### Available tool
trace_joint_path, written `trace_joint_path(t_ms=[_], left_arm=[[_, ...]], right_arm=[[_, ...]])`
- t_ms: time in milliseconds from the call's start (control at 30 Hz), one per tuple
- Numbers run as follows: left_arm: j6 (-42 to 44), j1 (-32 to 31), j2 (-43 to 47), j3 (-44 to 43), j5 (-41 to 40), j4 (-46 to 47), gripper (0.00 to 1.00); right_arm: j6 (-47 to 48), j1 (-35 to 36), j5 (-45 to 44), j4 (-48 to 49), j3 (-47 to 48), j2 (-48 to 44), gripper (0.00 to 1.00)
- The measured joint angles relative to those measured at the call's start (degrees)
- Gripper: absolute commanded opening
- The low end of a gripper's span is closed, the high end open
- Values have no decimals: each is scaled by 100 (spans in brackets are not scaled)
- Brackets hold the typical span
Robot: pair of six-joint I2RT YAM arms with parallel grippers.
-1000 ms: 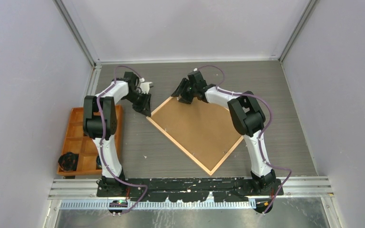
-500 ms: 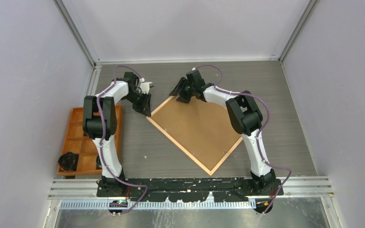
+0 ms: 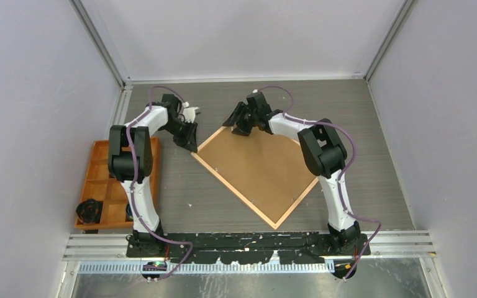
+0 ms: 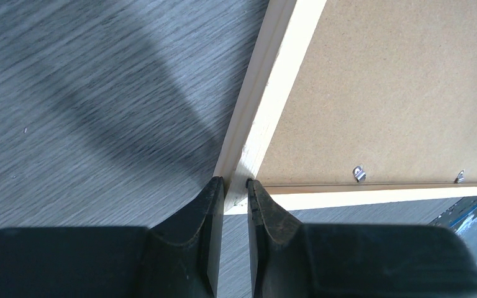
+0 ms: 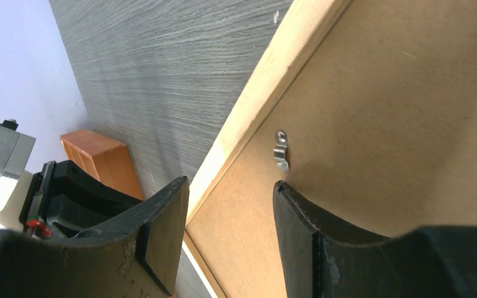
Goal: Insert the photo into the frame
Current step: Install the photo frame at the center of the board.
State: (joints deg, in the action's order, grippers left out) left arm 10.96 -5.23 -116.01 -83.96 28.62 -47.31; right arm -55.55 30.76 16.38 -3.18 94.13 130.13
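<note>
The frame (image 3: pixel 233 191) of thin light wood lies face down as a diamond on the table, with the brown backing board (image 3: pixel 261 167) in it. The photo is hidden. My left gripper (image 3: pixel 192 146) is at the frame's left corner. In the left wrist view it (image 4: pixel 236 186) is shut on the frame's corner strip (image 4: pixel 273 81). My right gripper (image 3: pixel 236 124) is over the middle of the frame's upper-left side. In the right wrist view it (image 5: pixel 231 192) is open and empty, straddling the frame strip (image 5: pixel 267 81) and the board (image 5: pixel 410 112) just below a metal clip (image 5: pixel 280 152).
An orange compartment tray (image 3: pixel 99 180) stands at the left with a black item (image 3: pixel 89 210) in its near corner. More metal clips (image 4: pixel 359 173) sit along the board's edge. Walls close in the table at the back and sides.
My right gripper shifted slightly left over the frame's upper-left side and came back. The left gripper and the frame have not moved.
</note>
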Motion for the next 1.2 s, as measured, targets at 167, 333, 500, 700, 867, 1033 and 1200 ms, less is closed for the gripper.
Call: trace_joint_path(t_ms=[167,333,500,700,867,1033,1200], left_arm=[[0,0,0,0,0,0,19],[0,0,0,0,0,2,19],[0,0,0,0,0,2,19],[0,0,0,0,-2,2,19],[0,0,0,0,-2,2,19],[0,0,0,0,-2,0,19],[0,0,0,0,-2,2,19]], right_arm=[[15,-216,96,37,-289,-269,57],[-13,-483,195,155,-442,-310,57],[-13,-525,208,190,-413,-275,57],[-28,-382,238,179,-247,-94,57],[-33,-236,243,173,-197,-44,57],[-39,-184,243,168,-177,-31,56],[-52,-166,243,153,-151,-9,56]])
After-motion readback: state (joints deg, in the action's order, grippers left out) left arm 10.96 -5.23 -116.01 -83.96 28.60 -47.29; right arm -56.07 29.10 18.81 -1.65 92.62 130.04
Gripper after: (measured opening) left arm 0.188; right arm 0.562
